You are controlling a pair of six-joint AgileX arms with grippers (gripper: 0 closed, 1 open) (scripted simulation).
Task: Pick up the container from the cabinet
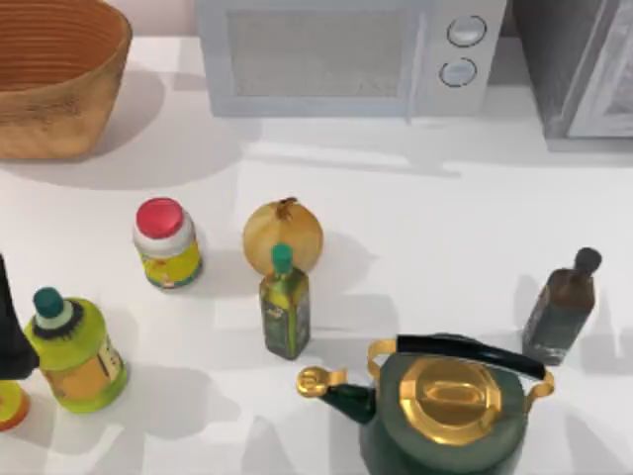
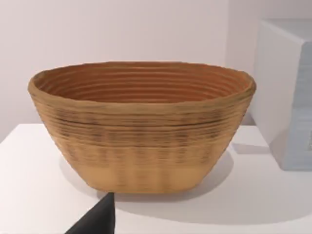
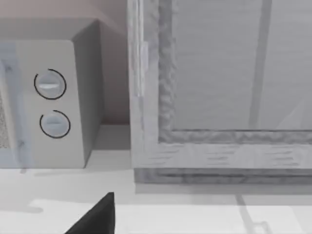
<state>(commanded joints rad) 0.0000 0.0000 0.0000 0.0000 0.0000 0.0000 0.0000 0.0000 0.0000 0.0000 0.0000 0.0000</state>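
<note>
The cabinet (image 1: 579, 69) is a dark-grey speckled box at the table's back right, with a pale framed door (image 3: 219, 73) that faces the right wrist camera and looks shut. The container is hidden from view. A dark part of my right gripper (image 3: 95, 219) shows low in the right wrist view, short of the cabinet's front and apart from it. My left gripper (image 1: 10, 332) is a dark shape at the table's left edge. It also shows as a dark tip (image 2: 97, 219) in front of a woven basket (image 2: 141, 126).
A white microwave (image 1: 346, 54) with two knobs stands left of the cabinet. The basket (image 1: 54, 79) is at the back left. On the table stand a red-capped jar (image 1: 165, 242), an onion (image 1: 283, 236), a green oil bottle (image 1: 285, 307), a yellow-green bottle (image 1: 74, 351), a dark bottle (image 1: 564, 307) and a green kettle (image 1: 445, 411).
</note>
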